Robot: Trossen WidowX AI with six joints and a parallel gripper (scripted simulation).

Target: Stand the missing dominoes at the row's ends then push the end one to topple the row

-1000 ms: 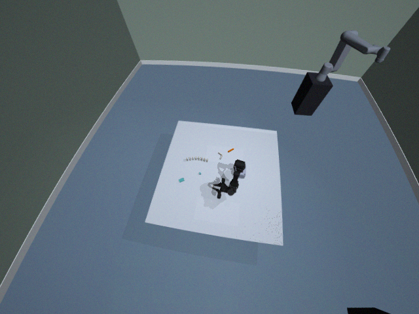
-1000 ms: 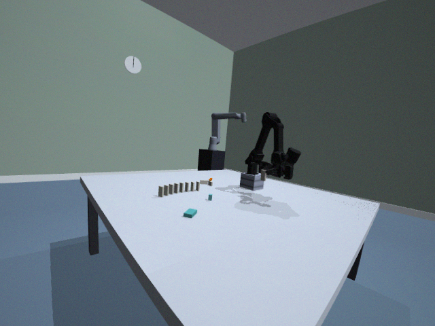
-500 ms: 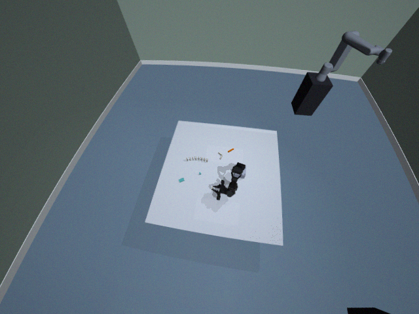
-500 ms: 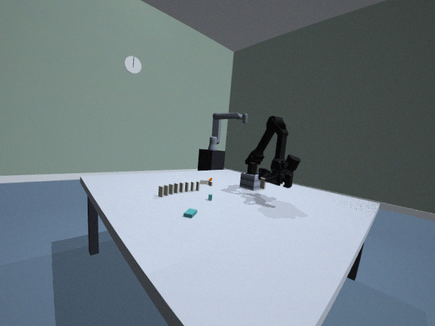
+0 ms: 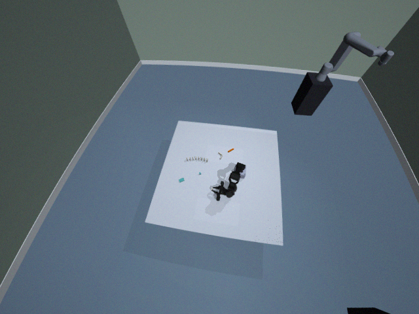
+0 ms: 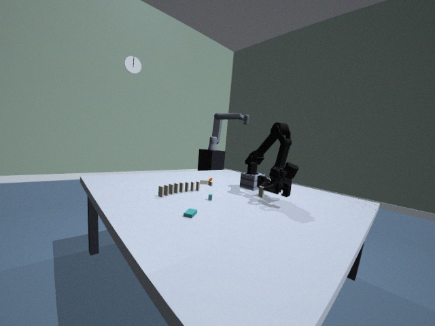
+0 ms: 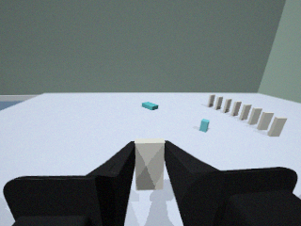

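Several cream dominoes stand upright in an evenly spaced row; one near its end (image 5: 206,160) (image 6: 198,186) (image 7: 277,127) and the one at the far end (image 5: 186,159) (image 6: 160,191) (image 7: 211,101) are both upright. My gripper (image 5: 212,189) (image 6: 261,188) (image 7: 149,145) is shut on a cream domino (image 6: 261,193) (image 7: 150,167), held upright, well away from the row. It is low over the table; I cannot tell whether its bottom touches. Two loose cream dominoes lie close together between the row and the arm base: one (image 5: 219,154) (image 6: 203,182) and another (image 5: 220,157) (image 6: 210,183).
A flat teal block (image 5: 181,180) (image 6: 190,212) (image 7: 150,105) lies on the white table (image 5: 236,219) (image 6: 245,252). A small teal block (image 5: 200,173) (image 6: 210,197) (image 7: 204,125) stands nearer the row. An orange object (image 5: 230,150) (image 6: 211,179) lies beyond the loose dominoes.
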